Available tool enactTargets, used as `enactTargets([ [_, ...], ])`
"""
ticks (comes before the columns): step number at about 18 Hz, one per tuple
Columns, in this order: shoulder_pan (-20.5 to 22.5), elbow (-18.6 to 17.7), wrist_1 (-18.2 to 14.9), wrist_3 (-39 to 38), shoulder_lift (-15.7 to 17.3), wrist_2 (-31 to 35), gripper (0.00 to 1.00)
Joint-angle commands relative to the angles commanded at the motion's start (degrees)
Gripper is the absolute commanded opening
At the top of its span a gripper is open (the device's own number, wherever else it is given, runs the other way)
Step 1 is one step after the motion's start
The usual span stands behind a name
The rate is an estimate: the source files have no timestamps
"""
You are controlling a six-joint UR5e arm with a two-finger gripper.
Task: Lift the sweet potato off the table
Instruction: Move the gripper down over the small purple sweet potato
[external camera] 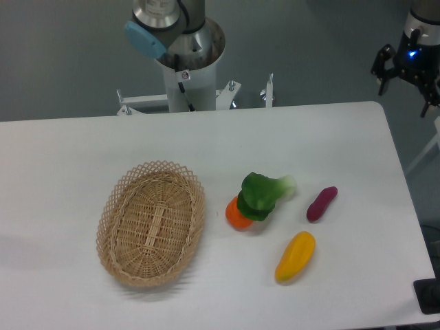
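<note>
The sweet potato [322, 203] is small, dark purple-magenta and oblong. It lies on the white table [69, 158] right of center, tilted with its upper end to the right. My gripper [404, 91] hangs at the top right, beyond the table's far right corner, high above and well away from the sweet potato. Its black fingers [381, 77] stand apart and hold nothing. A blue light glows on its body.
A yellow-orange oblong vegetable [295, 256] lies just below and left of the sweet potato. A green leafy vegetable [264, 194] rests over an orange one [236, 216] to its left. A wicker basket [152, 222] sits left of center. The arm's base [187, 55] stands behind the far edge.
</note>
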Motion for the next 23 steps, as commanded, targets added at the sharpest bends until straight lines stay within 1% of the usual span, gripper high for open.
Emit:
enactTargets([
  [2,-0.18,-1.23,0.53,0.00,0.00,0.09,1.00],
  [4,0.00,-1.41,0.53,0.09,0.00,0.26,1.00],
  [7,-0.09,-2.81,0.44,0.09,0.00,0.00,1.00],
  [11,-0.44,-5.36,0.44,-0.26,0.26,0.53,1.00],
  [14,-0.97,-8.17,0.97,-2.98,0.35,0.27,1.00],
  [16,-1.49,-9.84,3.33,-5.44,-0.09,0.18,1.00],
  [18,-2.37,-12.73,7.01,-6.67,-0.53,0.18,1.00],
  [20,-3.51,-15.11,12.45,-9.56,-1.66,-0.09,1.00],
  [21,-4.56,-16.17,15.00,-12.28,-2.10,-0.17,1.00],
  [22,-5.62,-17.13,17.47,-15.52,-2.81,-0.09,1.00],
  [23,-7.71,-17.49,20.97,-20.60,-4.64,-0.09,1.00],
])
